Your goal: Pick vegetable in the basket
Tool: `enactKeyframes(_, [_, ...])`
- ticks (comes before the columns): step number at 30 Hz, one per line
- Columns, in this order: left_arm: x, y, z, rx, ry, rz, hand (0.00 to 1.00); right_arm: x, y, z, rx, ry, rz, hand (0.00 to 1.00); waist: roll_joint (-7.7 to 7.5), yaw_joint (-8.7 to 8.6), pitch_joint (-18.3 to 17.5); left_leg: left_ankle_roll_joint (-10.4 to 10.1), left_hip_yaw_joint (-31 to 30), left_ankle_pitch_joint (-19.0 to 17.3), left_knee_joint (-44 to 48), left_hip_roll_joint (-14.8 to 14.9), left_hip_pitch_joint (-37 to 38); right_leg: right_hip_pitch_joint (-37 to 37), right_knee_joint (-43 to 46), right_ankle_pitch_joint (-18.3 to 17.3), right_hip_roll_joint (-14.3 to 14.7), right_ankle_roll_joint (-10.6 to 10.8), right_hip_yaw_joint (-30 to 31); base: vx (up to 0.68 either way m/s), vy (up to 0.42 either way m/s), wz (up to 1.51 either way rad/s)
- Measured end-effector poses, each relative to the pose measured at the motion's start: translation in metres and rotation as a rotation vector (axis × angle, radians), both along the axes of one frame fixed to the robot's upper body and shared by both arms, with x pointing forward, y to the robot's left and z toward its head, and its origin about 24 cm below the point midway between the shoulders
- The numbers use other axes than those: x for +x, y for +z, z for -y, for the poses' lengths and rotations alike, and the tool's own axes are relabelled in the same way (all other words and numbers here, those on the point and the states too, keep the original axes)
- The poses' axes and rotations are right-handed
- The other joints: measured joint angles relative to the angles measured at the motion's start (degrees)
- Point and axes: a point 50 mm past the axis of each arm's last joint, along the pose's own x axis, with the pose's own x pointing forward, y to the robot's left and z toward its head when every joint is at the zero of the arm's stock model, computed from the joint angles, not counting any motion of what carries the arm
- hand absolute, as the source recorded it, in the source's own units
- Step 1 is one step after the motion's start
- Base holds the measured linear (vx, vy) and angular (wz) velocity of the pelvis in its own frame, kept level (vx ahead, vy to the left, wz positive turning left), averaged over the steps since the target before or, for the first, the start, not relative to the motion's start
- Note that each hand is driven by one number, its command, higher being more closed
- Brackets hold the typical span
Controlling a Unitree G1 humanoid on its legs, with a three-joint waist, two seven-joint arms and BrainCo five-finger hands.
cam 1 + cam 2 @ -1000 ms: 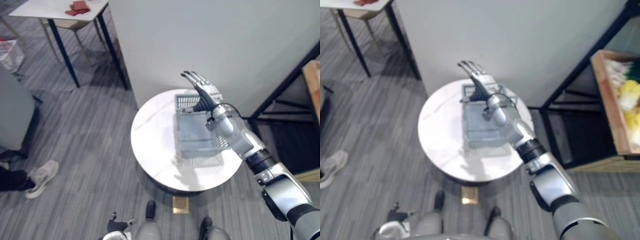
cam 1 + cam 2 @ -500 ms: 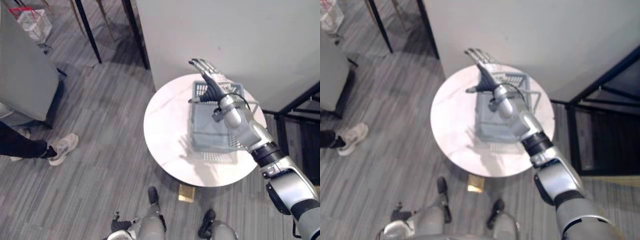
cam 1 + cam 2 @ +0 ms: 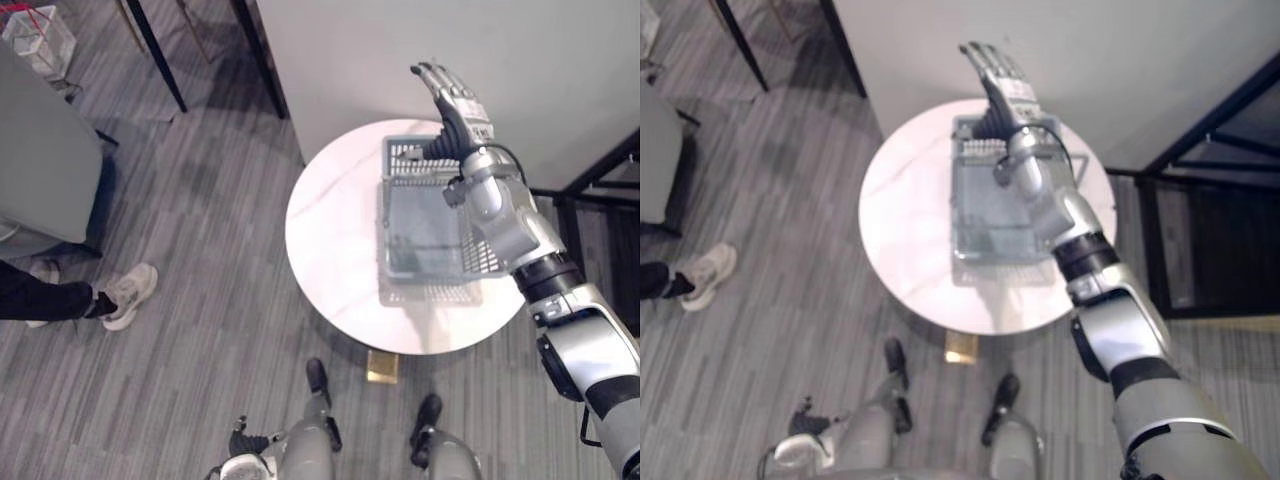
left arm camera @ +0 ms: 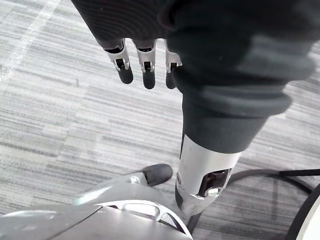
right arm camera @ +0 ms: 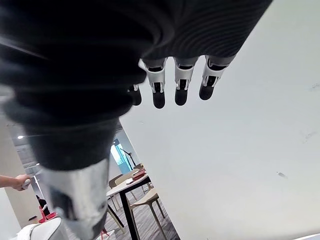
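Observation:
A grey wire basket [image 3: 384, 232] stands on the round white table [image 3: 325, 235], and its inside looks bare. My right hand [image 3: 455, 98] is raised above the basket's far end, close to the white wall, with its fingers [image 5: 178, 84] straight and open and nothing in them. My left hand [image 4: 144, 70] hangs low beside me over the grey floor, its fingers relaxed and holding nothing. I can make out no vegetable.
A white wall [image 3: 400, 40] rises right behind the table. A black shelf frame [image 3: 600, 170] stands at the right. A person's shoe [image 3: 126, 294] rests on the striped floor at the left, near a grey cabinet [image 3: 45, 170]. A small gold object [image 3: 381, 366] lies under the table's front edge.
The camera has turned, so the whole picture has shifted. My right hand has sunk a little and moved further out past the basket's far rim, staying open.

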Motion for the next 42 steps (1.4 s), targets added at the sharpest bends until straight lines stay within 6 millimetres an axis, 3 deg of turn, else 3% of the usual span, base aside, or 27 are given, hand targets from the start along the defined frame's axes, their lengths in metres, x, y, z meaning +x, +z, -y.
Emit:
enactKeyframes(7, [0.007,0.002,0.000,0.004,-0.003,0.018,0.00,0.013,0.016,0.010,0.000,-0.077,-0.019,0.00,0.18,0.12,1.7,-0.1,-1.6,0.5,0.2,-0.4,-1.5,-0.2,-0.8,0.4,0.1,0.0,-1.3,0.04,-0.012,0.08])
enactKeyframes(11, [0.015,0.004,0.004,0.004,-0.026,0.035,0.00,0.018,0.023,0.021,-0.006,-0.128,-0.031,0.00,1.02,0.52,3.7,-0.4,-2.4,0.8,0.2,-0.4,-2.1,-0.4,-0.8,0.4,0.2,0.0,-1.8,0.02,-0.020,0.08])
enactKeyframes(19, [0.019,0.006,0.008,0.019,-0.049,0.045,0.00,0.024,0.014,0.049,-0.006,-0.224,-0.090,0.00,2.41,0.54,5.4,-0.4,-2.9,1.0,0.2,-0.3,-4.2,-2.5,-0.6,0.5,0.3,-0.2,-1.8,0.00,-0.002,0.00])
enactKeyframes(24, [0.023,0.007,0.011,0.023,-0.072,0.056,0.00,0.024,0.011,0.055,0.021,-0.244,-0.100,0.00,3.52,0.31,6.0,-0.5,-2.7,1.0,0.2,-0.2,-4.2,-2.6,-0.7,0.5,0.4,-0.2,-1.5,0.02,-0.022,-0.03])
enactKeyframes(29, [0.024,0.007,0.011,0.029,-0.084,0.057,0.00,0.024,-0.012,0.062,0.007,-0.265,-0.152,0.00,3.64,0.20,6.0,-0.5,-2.5,1.0,0.2,-0.2,-4.2,-2.9,-0.7,0.5,0.3,-0.2,-1.2,0.01,-0.008,-0.01])
enactKeyframes(32, [0.025,0.008,0.011,0.033,-0.094,0.058,0.00,0.024,-0.012,0.061,-0.023,-0.265,-0.142,0.00,3.82,0.29,6.1,-0.5,-2.0,1.0,0.2,-0.2,-4.1,-3.2,-0.5,0.5,0.3,-0.2,-0.6,0.01,-0.021,-0.08])
enactKeyframes(33, [0.025,0.008,0.012,0.032,-0.094,0.058,0.00,0.024,-0.011,0.061,-0.023,-0.263,-0.139,1.00,3.86,0.42,6.1,-0.5,-1.7,1.0,0.2,-0.2,-4.1,-3.6,-0.3,0.5,0.3,-0.2,-0.3,0.00,-0.026,-0.09])
enactKeyframes(42, [0.028,0.008,0.012,0.031,-0.098,0.064,0.00,0.022,-0.019,0.058,-0.047,-0.245,-0.135,1.00,4.01,0.31,6.2,-0.5,-1.6,1.0,0.2,-0.3,-3.9,-4.1,0.7,0.5,0.0,-0.2,0.3,0.00,-0.003,-0.01])
